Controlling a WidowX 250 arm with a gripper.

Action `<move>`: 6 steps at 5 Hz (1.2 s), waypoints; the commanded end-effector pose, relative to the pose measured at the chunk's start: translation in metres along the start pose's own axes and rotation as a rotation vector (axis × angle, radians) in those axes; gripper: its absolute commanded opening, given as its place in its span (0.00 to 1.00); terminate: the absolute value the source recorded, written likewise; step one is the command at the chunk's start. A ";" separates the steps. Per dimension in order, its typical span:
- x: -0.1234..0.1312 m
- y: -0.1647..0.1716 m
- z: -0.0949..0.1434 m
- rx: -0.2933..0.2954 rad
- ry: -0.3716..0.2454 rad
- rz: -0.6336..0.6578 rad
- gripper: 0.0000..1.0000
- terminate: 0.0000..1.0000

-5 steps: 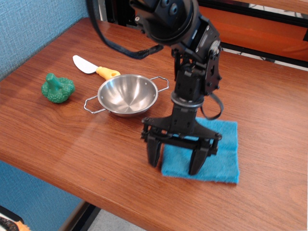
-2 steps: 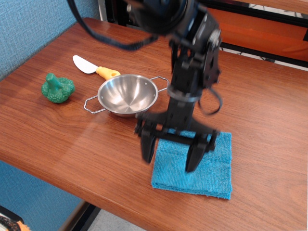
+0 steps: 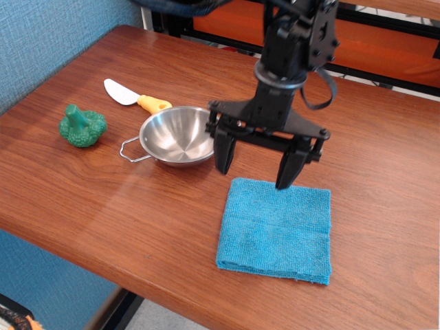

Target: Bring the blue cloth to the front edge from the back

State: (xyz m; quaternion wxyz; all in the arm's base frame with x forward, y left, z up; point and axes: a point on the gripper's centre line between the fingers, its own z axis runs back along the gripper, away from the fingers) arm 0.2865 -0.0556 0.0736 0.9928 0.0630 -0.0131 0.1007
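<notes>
The blue cloth (image 3: 276,231) lies flat on the wooden tabletop, close to the front edge (image 3: 172,292), to the right of the steel bowl. My gripper (image 3: 256,171) hangs above the cloth's back edge, raised clear of it. Its two black fingers (image 3: 224,152) are spread wide apart and hold nothing.
A steel bowl (image 3: 177,136) with wire handles stands left of the gripper, partly behind its left finger. A yellow-handled spatula (image 3: 135,98) lies behind the bowl. A green toy broccoli (image 3: 82,126) sits at the left. A blue textured wall (image 3: 48,34) bounds the left side.
The gripper dragged the cloth slightly left and toward the front edge, then let go, rose and moved back. The cloth now lies uncovered.
</notes>
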 end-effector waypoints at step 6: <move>-0.002 0.148 0.031 0.005 -0.001 0.185 1.00 1.00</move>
